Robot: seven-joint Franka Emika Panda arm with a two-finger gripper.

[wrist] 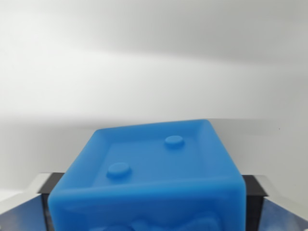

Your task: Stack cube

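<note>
A large blue cube (154, 178) fills the lower middle of the wrist view, its top face recessed with two round studs. It sits between my gripper (154, 207) fingers: the left finger (33, 202) and the right finger (274, 202) show at the bottom corners, pressed against the cube's sides. The gripper is shut on the blue cube. The cube is slightly tilted, its right side a little higher. No other cube is visible.
A plain white surface (154, 72) stretches beyond the cube, with a soft shadow band across the top of the view.
</note>
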